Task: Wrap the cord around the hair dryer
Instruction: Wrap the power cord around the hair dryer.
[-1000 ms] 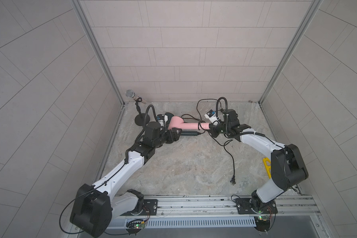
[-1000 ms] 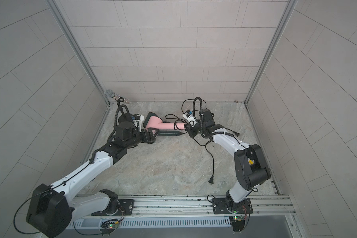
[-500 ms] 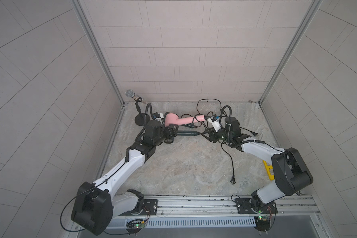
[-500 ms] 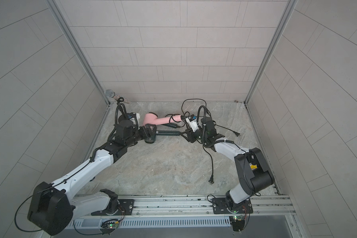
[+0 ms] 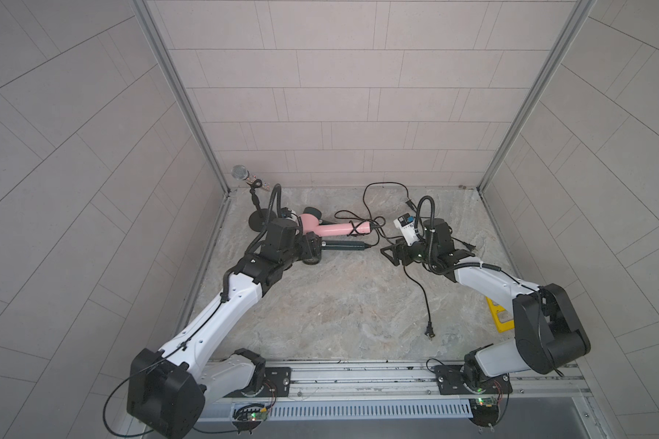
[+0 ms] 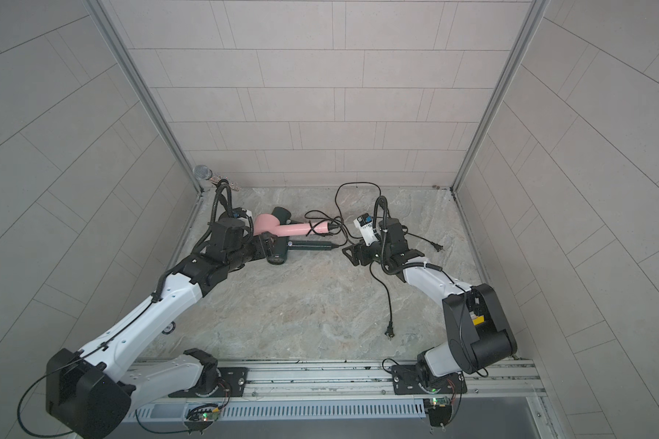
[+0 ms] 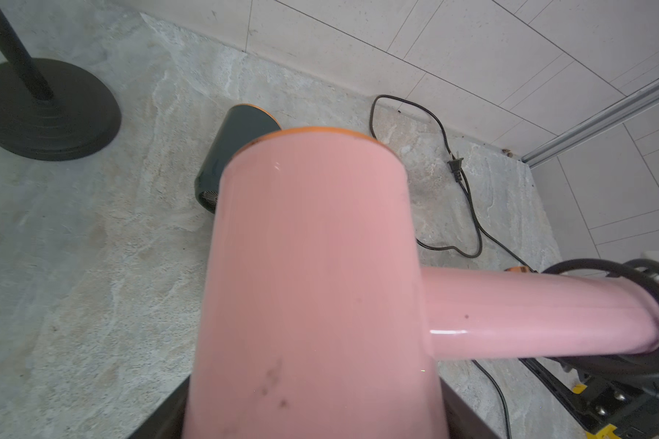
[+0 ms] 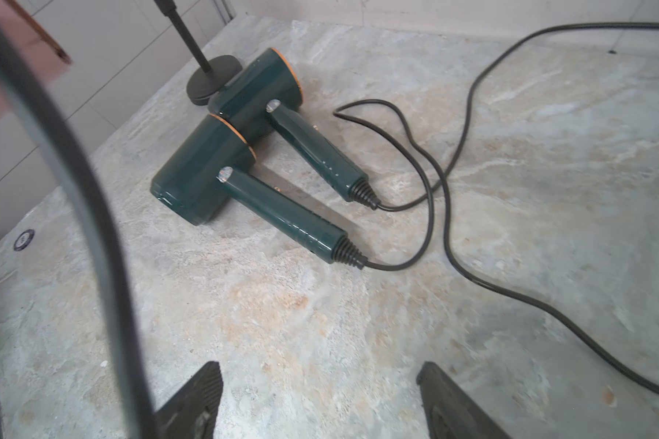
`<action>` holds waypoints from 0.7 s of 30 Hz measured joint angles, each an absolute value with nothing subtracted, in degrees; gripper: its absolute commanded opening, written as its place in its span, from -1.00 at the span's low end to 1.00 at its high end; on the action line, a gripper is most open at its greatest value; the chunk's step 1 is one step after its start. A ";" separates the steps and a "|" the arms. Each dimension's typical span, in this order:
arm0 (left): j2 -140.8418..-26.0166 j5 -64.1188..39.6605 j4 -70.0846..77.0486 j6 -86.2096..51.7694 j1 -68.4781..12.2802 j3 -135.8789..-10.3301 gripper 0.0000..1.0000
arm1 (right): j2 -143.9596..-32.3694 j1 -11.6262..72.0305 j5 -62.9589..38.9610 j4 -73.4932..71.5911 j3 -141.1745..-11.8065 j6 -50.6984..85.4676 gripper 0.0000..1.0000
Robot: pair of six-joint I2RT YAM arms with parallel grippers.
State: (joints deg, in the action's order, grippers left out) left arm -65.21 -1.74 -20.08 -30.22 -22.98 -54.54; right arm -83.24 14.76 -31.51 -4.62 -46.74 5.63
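Note:
My left gripper (image 5: 308, 243) is shut on the head of the pink hair dryer (image 5: 322, 227), which hangs just above the floor with its handle toward the right. In the left wrist view the pink hair dryer (image 7: 312, 273) fills the frame and hides the pads. The black cord (image 5: 359, 227) is looped round the handle's end, then trails past my right gripper (image 5: 390, 252) to a plug (image 5: 430, 334) on the floor. The right gripper (image 8: 320, 370) stands open over bare floor, right of the handle, with nothing between its fingers (image 8: 202, 395). The blurred cord (image 8: 92, 213) crosses close to that camera.
Two dark green hair dryers (image 8: 206, 178) (image 8: 259, 91) lie side by side on the floor below the pink one, their cords (image 8: 446, 213) running toward the back wall. A microphone stand (image 5: 257, 224) is at the back left. A yellow object (image 5: 499, 315) lies by the right wall.
My right gripper has opened, let go of the cord at the handle's end, and dropped back toward the floor. The left gripper has shifted the pink dryer slightly to the left.

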 measured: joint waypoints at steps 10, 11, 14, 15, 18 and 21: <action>-64.51 -2.35 -24.03 -28.67 -19.31 -56.36 -1.00 | -84.44 10.72 -30.00 -3.25 -45.78 5.96 -0.77; -64.55 -3.14 -23.90 -28.77 -19.18 -56.36 -1.00 | -84.99 10.81 -30.26 -3.31 -45.98 6.48 -0.82; -64.84 -6.87 -22.85 -29.41 -19.09 -56.34 -1.00 | -86.70 11.00 -30.41 -3.29 -46.52 7.57 -0.92; -65.14 -8.45 -22.22 -29.56 -19.09 -56.34 -1.00 | -87.26 11.16 -30.37 -3.09 -46.81 7.92 -0.96; -66.54 -12.43 -21.23 -29.50 -19.14 -56.36 -1.00 | -88.38 11.70 -29.82 -1.52 -48.34 8.82 -1.00; -67.40 -13.45 -21.63 -28.62 -19.14 -56.36 -1.00 | -88.42 13.30 -26.30 2.85 -52.10 8.34 -1.00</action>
State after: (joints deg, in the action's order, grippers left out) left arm -67.40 -13.45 -21.63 -28.62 -19.14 -56.36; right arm -88.42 13.30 -26.30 2.85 -52.10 8.34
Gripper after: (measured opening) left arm 0.766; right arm 0.057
